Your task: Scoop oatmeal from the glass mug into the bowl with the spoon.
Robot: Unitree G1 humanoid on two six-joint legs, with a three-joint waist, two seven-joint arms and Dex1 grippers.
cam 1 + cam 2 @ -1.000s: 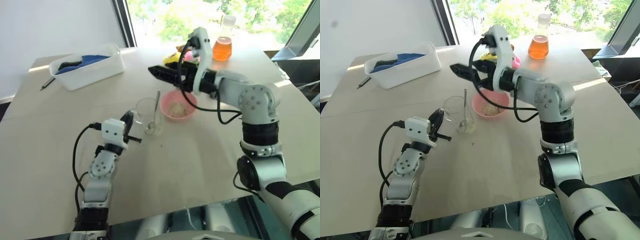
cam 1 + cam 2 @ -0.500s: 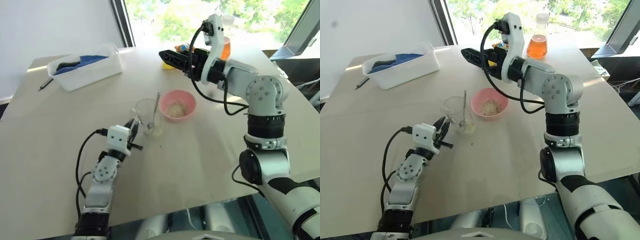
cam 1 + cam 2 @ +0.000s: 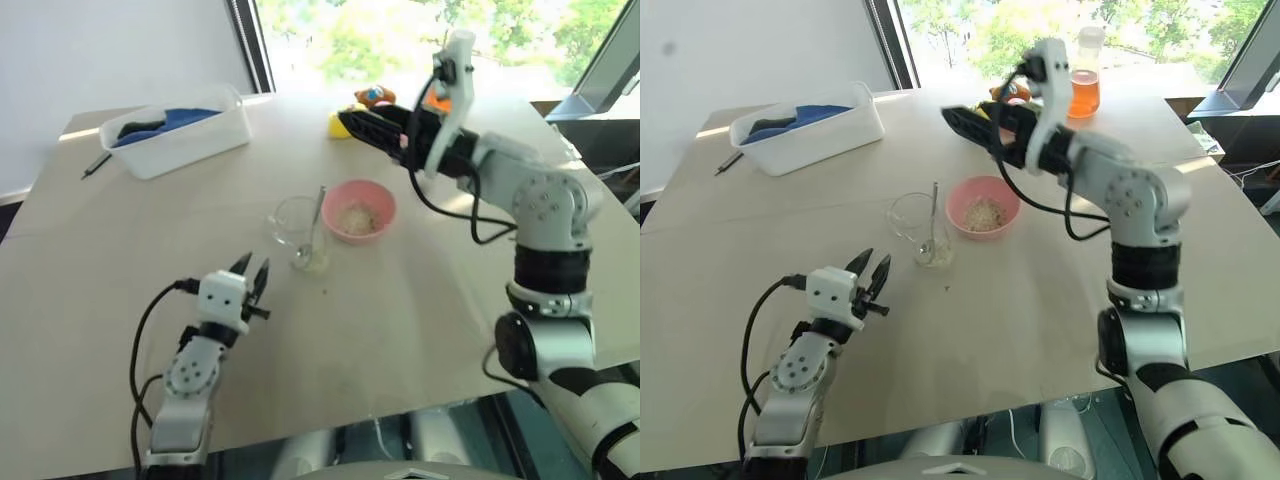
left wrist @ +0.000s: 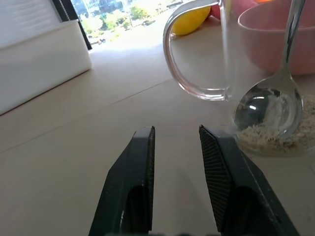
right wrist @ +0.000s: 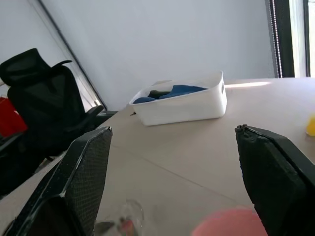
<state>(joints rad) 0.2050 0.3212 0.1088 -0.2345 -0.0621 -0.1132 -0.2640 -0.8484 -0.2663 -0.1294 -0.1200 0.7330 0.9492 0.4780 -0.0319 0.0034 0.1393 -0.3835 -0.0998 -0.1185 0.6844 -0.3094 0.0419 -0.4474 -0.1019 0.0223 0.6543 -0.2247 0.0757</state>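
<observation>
Both hands empty, spoon (image 3: 313, 222) standing in the glass mug (image 3: 297, 229)

Left hand (image 3: 251, 268) slightly open, right hand (image 3: 958, 119) wide open at frame top; a careless reach could tip the mug.

The left gripper (image 4: 174, 142) has its fingers parted and empty, near the glass mug (image 4: 231, 54), where the spoon (image 4: 273, 96) rests on oatmeal (image 4: 266, 140).

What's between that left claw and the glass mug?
Nothing: bare table separates the left gripper from the glass mug, seen in the left wrist view.
</observation>
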